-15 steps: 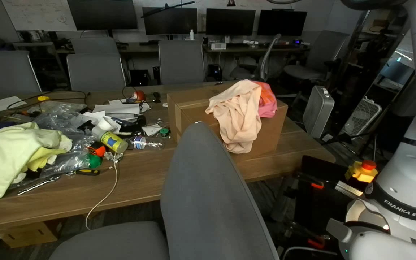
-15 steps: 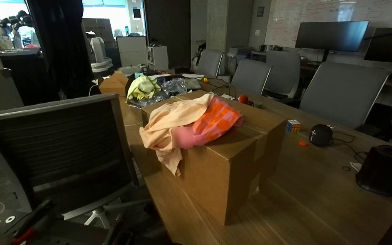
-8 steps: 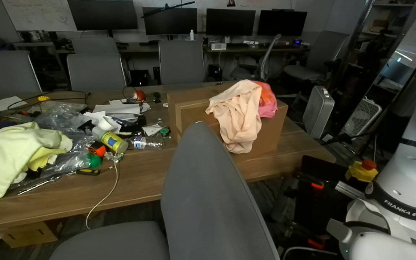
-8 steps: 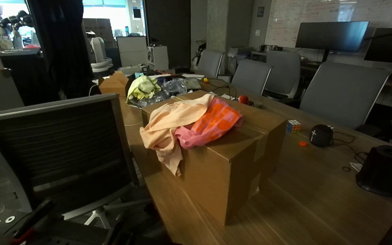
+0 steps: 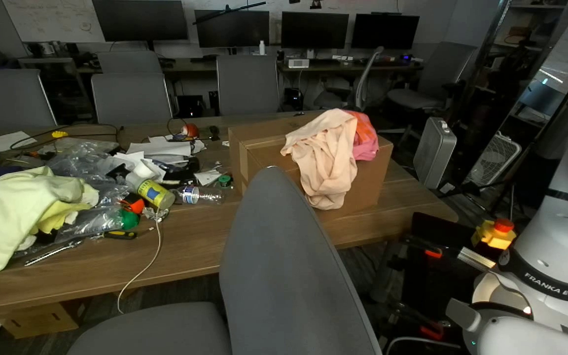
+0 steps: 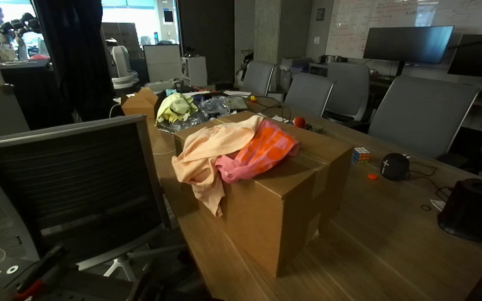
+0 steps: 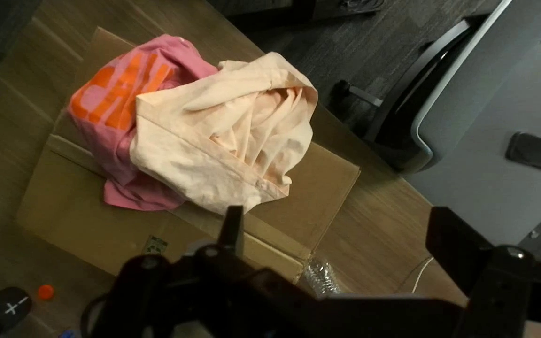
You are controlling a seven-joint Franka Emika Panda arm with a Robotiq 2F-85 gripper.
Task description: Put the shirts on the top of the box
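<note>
Gripper [image 7: 337, 211] spread wide, empty — peach shirt [image 7: 223, 136] and pink shirt [image 7: 120, 150] lie beyond the jaws, upper left in wrist view. Two shirts, one box [image 7: 82, 202] beneath.

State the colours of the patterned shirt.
The shirt is pink with orange print, seen best in the wrist view.

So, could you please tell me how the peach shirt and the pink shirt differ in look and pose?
The peach shirt is plain where it shows, while the pink shirt carries an orange pattern. The peach shirt hangs well down one side of the cardboard box, whereas the pink shirt droops only slightly past the top edge. Both lie crumpled, resting on the box's top.
</note>
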